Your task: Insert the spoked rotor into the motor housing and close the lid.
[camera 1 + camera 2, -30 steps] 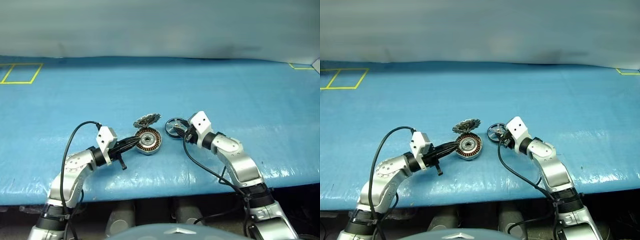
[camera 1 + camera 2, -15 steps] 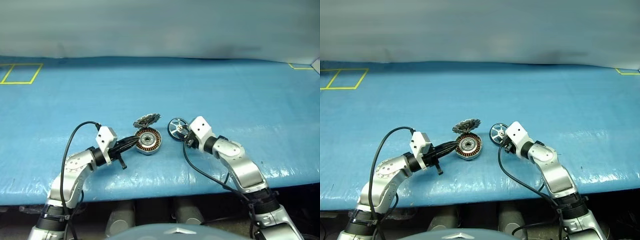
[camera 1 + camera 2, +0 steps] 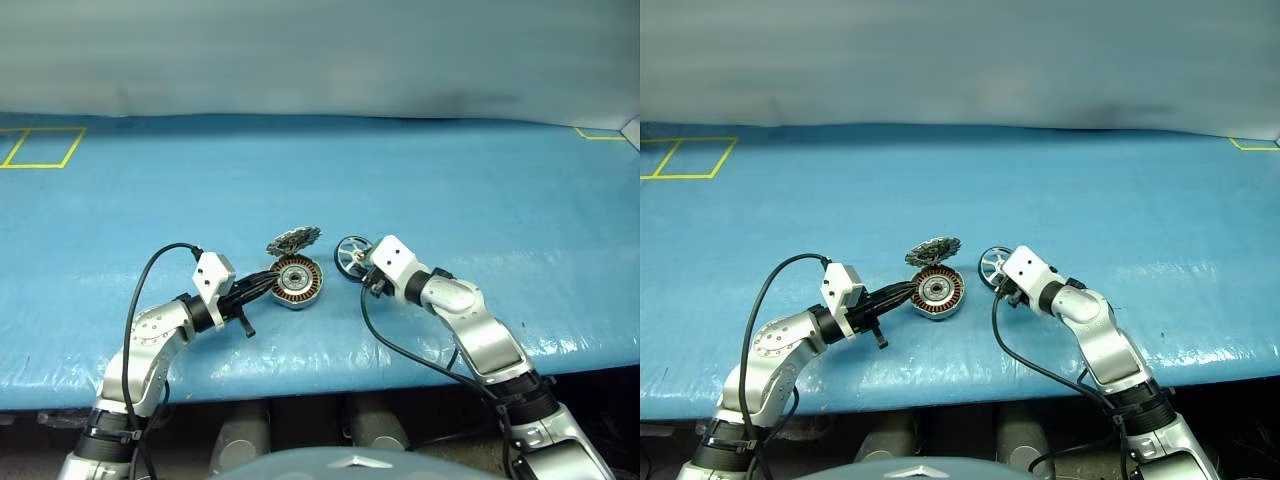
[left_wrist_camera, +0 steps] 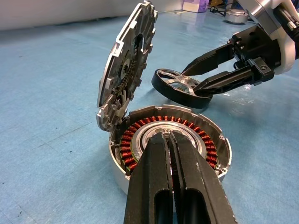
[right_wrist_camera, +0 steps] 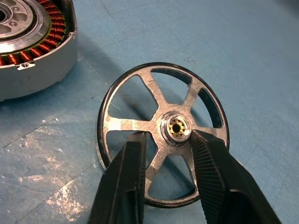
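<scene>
Nearest, the left gripper (image 4: 174,154) has its jaws pressed together with nothing between them, tips against the near wall of the motor housing (image 4: 170,144), probably to steady it on the blue table cover (image 3: 480,180). Just beyond, the lid (image 4: 127,65) stands tilted on the housing's far edge, leaving the copper windings open. Beside it to the right, the right gripper (image 5: 164,154) has its jaws on two spokes of the spoked rotor (image 5: 162,133), either side of the hub, still closing on it where it rests on the table, seemingly for carrying over to the housing
</scene>
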### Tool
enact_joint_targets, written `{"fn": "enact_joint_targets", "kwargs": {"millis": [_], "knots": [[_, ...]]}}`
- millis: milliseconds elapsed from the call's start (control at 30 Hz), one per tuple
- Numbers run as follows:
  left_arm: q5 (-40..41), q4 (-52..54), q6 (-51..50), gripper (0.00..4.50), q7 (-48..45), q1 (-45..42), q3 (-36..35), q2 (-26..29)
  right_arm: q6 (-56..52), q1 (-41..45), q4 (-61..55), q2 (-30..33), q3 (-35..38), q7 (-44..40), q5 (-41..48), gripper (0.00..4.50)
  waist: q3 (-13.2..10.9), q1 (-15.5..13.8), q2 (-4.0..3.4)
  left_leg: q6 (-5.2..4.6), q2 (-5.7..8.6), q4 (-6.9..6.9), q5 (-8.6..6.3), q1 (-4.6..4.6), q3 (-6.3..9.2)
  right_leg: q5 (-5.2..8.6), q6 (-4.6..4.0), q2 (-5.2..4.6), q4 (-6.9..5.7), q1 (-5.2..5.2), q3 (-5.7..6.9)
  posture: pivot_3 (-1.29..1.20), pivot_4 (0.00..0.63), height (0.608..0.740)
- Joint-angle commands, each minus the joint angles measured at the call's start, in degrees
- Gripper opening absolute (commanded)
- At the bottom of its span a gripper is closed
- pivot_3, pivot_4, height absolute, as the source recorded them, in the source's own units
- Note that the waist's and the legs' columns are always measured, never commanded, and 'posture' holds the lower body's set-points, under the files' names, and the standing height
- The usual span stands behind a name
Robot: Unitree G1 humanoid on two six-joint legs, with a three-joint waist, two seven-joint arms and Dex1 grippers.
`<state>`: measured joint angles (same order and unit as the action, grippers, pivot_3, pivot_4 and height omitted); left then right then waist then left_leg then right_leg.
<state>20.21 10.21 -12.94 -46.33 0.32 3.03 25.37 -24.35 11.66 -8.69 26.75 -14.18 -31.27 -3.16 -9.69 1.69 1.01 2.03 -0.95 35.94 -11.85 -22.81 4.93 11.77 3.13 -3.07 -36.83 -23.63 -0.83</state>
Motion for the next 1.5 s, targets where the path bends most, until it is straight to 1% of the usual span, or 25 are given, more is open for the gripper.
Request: {"fn": "enact_joint_targets", "kwargs": {"millis": [33, 500, 667, 767, 833, 933, 1067, 1500], "knots": [[-0.4, 0.8, 1.2, 0.08, 0.1, -0.4, 0.1, 0.0, -0.5, -1.0, 0.8, -0.4, -0.4, -0.3, -0.2, 0.51, 0.0, 0.3, 0.04, 0.00, -0.01, 0.00, 0.00, 0.01, 0.00, 0.00, 0.00, 0.00, 0.00, 0.00, 0.00, 0.00, 0.150, 0.740], [-1.1, 0.3, 1.8, 0.08, 0.2, -0.8, 0.0, -0.2, -0.8, -0.9, 1.8, -0.9, -0.4, 0.4, -1.4, 0.51, 0.0, 0.4, 0.04, 0.00, -0.02, -0.01, 0.00, 0.02, -0.01, 0.00, 0.00, 0.00, 0.01, 0.00, 0.00, 0.00, 0.150, 0.740], [-1.3, 0.3, 1.9, 0.08, 0.5, -0.4, -0.2, -0.3, -1.5, -1.2, 1.3, -1.0, 0.0, -0.7, -0.2, 0.51, 0.0, 0.4, 0.05, 0.00, -0.02, -0.01, 0.00, 0.02, -0.01, 0.00, 0.00, 0.00, 0.00, 0.00, 0.00, 0.00, 0.150, 0.740], [-1.6, 0.3, 1.9, 0.08, 0.7, -0.4, -0.3, -0.3, -2.3, -1.3, 0.8, -0.5, -0.3, -1.9, 0.2, 1.12, 0.0, 0.3, 0.05, 0.00, -0.02, -0.02, 0.00, 0.01, 0.00, 0.00, 0.00, 0.00, 0.01, -0.01, 0.01, 0.00, 0.150, 0.740], [-1.8, 0.2, 2.1, 0.08, 0.9, -0.4, -0.2, -0.3, -2.4, -1.3, 1.2, -1.0, 0.0, -0.3, -0.8, 1.76, 0.0, 0.4, 0.05, 0.00, -0.02, -0.04, 0.00, 0.00, -0.01, 0.00, 0.00, 0.00, 0.01, -0.02, 0.00, 0.00, 0.150, 0.740], [-2.2, 0.0, 2.4, 0.08, 1.1, -0.5, -0.1, -0.3, -2.7, -1.5, 0.9, -1.2, 0.0, -0.5, -0.5, 2.74, 0.0, 0.3, 0.05, 0.00, -0.02, -0.04, 0.00, 0.01, -0.01, 0.00, 0.00, 0.00, 0.01, -0.02, 0.01, 0.00, 0.150, 0.740], [-2.4, -0.3, 2.6, 0.08, 1.2, -0.6, 0.0, -0.3, -2.5, -1.9, 0.9, -1.2, -0.1, -1.1, -0.3, 2.74, 0.0, 0.3, 0.05, 0.00, -0.01, -0.09, -0.01, 0.00, -0.01, 0.00, -0.01, 0.00, 0.04, -0.03, 0.01, 0.00, 0.150, 0.740], [-2.6, -0.3, 2.5, 0.08, 1.7, 0.1, 0.0, -0.5, 0.3, -0.9, 2.0, -0.6, -2.2, 0.7, -4.7, 2.74, 0.0, 0.4, 0.05, 0.00, -0.02, -0.08, -0.01, 0.01, -0.01, 0.01, -0.01, 0.00, 0.04, -0.03, 0.01, 0.00, 0.150, 0.740]]}}
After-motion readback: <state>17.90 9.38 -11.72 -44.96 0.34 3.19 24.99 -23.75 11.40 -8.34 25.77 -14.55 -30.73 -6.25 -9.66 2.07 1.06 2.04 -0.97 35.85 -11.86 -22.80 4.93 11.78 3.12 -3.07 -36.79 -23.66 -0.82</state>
